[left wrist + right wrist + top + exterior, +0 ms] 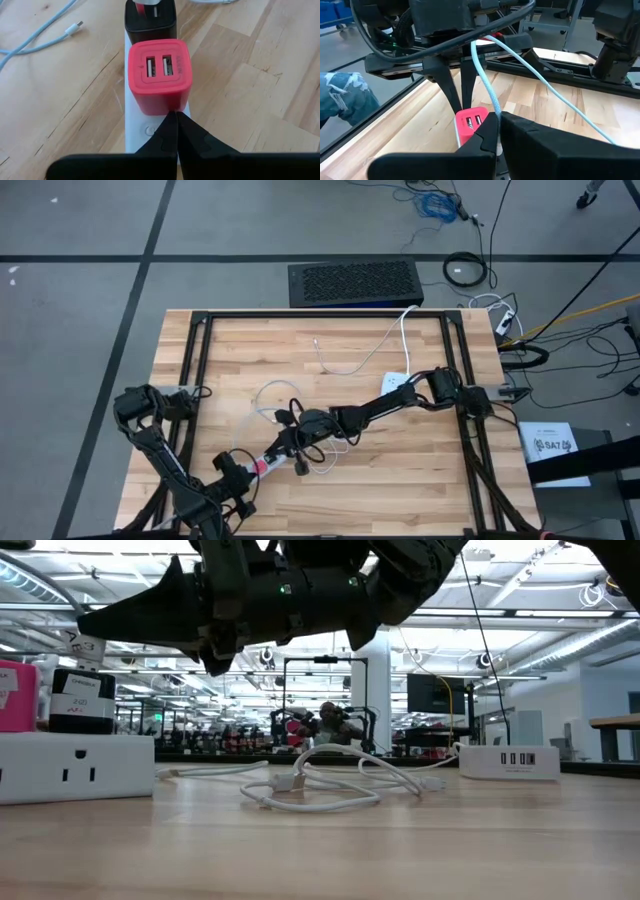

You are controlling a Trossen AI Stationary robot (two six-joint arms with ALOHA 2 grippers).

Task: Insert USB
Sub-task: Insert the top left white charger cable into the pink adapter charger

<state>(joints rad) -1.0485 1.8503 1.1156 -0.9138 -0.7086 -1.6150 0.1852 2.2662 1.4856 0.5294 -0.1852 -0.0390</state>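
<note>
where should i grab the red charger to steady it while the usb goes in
Grip the red charger by its two flat side walls, coming from above. It stands plugged upright in the white strip with both ports facing up, so keep the fingers off the top face.

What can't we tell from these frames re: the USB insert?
- Plug tip of the light blue cable: right wrist view, hidden between the shut right gripper fingers.
- White power strip under the charger: left wrist view, near end covered by the shut left gripper.
</note>
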